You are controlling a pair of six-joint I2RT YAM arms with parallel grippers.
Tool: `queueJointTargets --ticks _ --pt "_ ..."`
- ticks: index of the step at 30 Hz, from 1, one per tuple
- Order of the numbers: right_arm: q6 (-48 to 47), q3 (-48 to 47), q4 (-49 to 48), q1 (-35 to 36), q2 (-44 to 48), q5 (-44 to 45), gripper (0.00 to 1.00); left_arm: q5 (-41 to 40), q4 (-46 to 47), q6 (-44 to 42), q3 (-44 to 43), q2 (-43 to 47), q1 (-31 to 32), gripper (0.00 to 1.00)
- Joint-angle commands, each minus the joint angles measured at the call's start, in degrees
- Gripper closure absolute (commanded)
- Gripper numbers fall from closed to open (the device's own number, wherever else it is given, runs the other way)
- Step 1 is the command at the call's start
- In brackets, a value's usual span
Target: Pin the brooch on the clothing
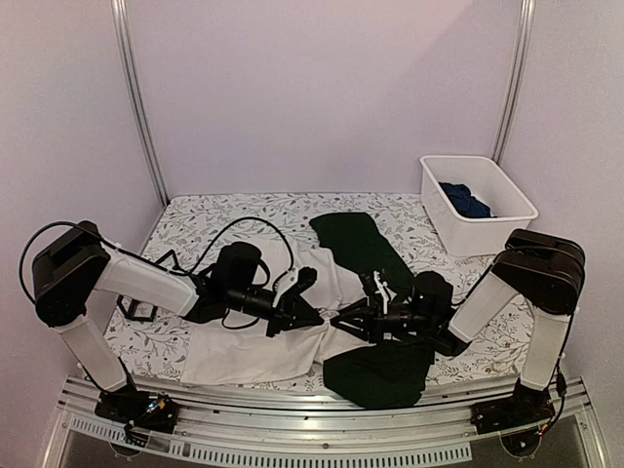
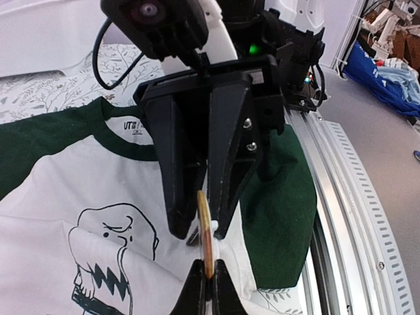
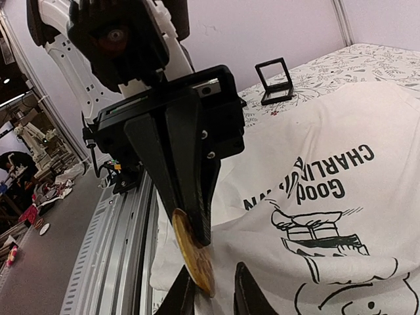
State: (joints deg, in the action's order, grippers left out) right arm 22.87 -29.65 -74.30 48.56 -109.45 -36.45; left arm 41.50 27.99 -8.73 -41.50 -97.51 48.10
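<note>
Brooch [image 3: 194, 256]: a flat golden disc, seen edge-on from the left wrist. It is held in the air between the two grippers, above the white front of the shirt. Whether any part of it touches the cloth I cannot tell.
Left gripper [image 2: 209, 274]: its fingers are pressed together on one rim of the disc, clamping it.
Right gripper [image 3: 210, 292]: its fingers are spread to either side of the disc's opposite rim. The disc sits close to one finger and clear of the other, so nothing is clamped.
Arms: both reach inward, low over the table. In the top view the gripper tips face each other and nearly meet.
Clothing [image 1: 249, 346]: a white T-shirt, wrinkled, spread on the table beneath the grippers.
Far sleeve [image 1: 356, 244]: dark green, stretched toward the back of the table.
Near sleeve [image 1: 380, 375]: dark green, lying at the front edge.
Collar [image 2: 128, 146]: dark green, with a small label inside it.
Print [image 2: 111, 239]: a cartoon boy's face in black line, with lettering reading "Good" and "Charlie" beside it.
Bin [image 1: 485, 237]: white, at the far right of the table, well apart from the shirt.
Dark blue garment [image 1: 466, 201]: bundled inside the bin.
Table [image 1: 195, 229]: covered with a leaf-patterned cloth.
Black frame [image 3: 274, 82]: small and upright, standing on the patterned cloth beyond the shirt's edge.
</note>
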Motion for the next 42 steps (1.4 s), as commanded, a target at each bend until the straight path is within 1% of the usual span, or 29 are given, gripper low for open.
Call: queueJointTargets --ticks 1,7,9,11,13,14,15,16,17,18,20,21,22,23,24,25,26,27,28,29,30,31,32,34,36,38,42 --pt "-1.38 1.27 3.09 -1.62 1.59 1.31 0.78 0.01 -0.75 -1.32 0.96 0.07 0.07 1.00" --pt "-3.09 2.24 4.46 -1.62 3.90 0.53 0.70 -1.70 -1.52 -2.76 0.97 0.07 0.07 1.00" --pt "-3.71 2.64 5.95 -1.72 5.88 0.37 0.67 -3.96 -3.16 -6.93 0.90 0.09 0.26 1.00" --pt "-4.21 2.29 10.82 -2.12 10.10 2.14 0.65 -8.10 -5.67 -16.97 0.93 0.61 0.96 1.00" --pt "-4.40 0.00 25.50 -2.59 14.57 9.05 0.64 -13.46 -8.09 -30.04 0.97 1.53 2.04 1.00" --pt "-3.96 -2.04 33.74 -2.71 16.45 15.94 0.63 -14.75 -9.74 -36.91 0.90 1.80 2.53 1.00" --pt "-3.02 -4.23 42.26 -3.00 19.00 21.71 0.63 -15.67 -11.56 -44.85 0.75 2.11 3.06 0.95" --pt "-1.83 -6.62 50.21 -3.56 20.50 25.93 0.63 -16.37 -13.72 -55.50 0.76 2.52 3.76 0.84" --pt "0.77 -8.71 57.49 -4.64 21.36 29.54 0.64 -17.09 -16.03 -63.35 0.91 3.14 4.34 0.66" --pt "3.01 -10.35 63.79 -5.38 22.46 32.81 0.65 -17.91 -18.75 -72.50 1.03 4.02 4.83 0.51" --pt "6.75 -13.32 74.77 -6.64 23.92 39.69 0.67 -20.40 -24.05 -90.95 2.92 7.24 5.71 0.29" --pt "7.98 -15.99 80.26 -6.99 24.56 42.78 0.66 -21.73 -24.01 -99.84 5.32 9.66 5.77 0.23" --pt "9.39 -18.33 85.81 -7.20 24.64 45.64 0.66 -22.82 -21.74 -106.11 8.56 12.70 5.78 0.21" --pt "10.66 -20.48 90.70 -7.24 24.44 48.37 0.64 -23.79 -19.02 -109.77 11.62 15.80 5.78 0.18" --pt "11.33 -22.57 94.57 -7.22 23.93 50.13 0.64 -24.65 -17.37 -110.22 14.14 19.76 5.78 0.16" --pt "11.90 -24.01 97.47 -7.29 22.81 51.11 0.63 -26.29 -18.99 -108.19 15.48 23.98 5.78 0.15" --pt "11.99 -24.95 99.00 -7.37 22.02 51.27 0.63 -28.80 -24.84 -104.01 14.90 28.21 5.78 0.15" --pt "11.67 -25.60 99.53 -7.53 20.81 50.81 0.63 -31.40 -35.88 -98.58 12.58 31.77 5.56 0.17" --pt "11.12 -26.30 99.42 -7.90 19.09 49.61 0.66 -33.15 -46.70 -92.41 9.68 33.50 4.78 0.23" --pt "10.36 -27.06 98.89 -8.32 18.00 48.46 0.71 -34.54 -55.46 -87.07 6.99 33.77 3.60 0.40" --pt "9.02 -27.97 98.14 -8.74 16.22 46.77 0.76 -36.65 -62.30 -82.81 5.53 33.22 2.76 0.54" --pt "8.17 -29.17 98.02 -9.18 14.75 45.08 0.86 -39.45 -67.13 -79.45 4.92 32.27 2.51 0.63" --pt "7.10 -30.60 98.02 -9.49 11.74 43.13 0.92 -40.94 -70.57 -78.17 5.16 31.54 2.45 0.66" --pt "5.10 -33.47 98.10 -9.85 7.05 40.70 0.97 -43.61 -72.02 -76.68 7.82 31.27 2.32 0.69" --pt "3.28 -36.99 99.50 -10.15 1.17 39.56 1.00 -46.03 -68.29 -77.96 11.31 31.98 1.42 0.69" --pt "1.41 -41.63 101.46 -11.00 -5.62 40.22 1.00 -47.19 -62.96 -81.36 14.17 32.53 -0.37 0.70" --pt "-1.66 -48.84 105.61 -14.91 -14.10 45.21 1.00 -49.18 -60.90 -90.02 17.90 30.76 -5.83 0.70"
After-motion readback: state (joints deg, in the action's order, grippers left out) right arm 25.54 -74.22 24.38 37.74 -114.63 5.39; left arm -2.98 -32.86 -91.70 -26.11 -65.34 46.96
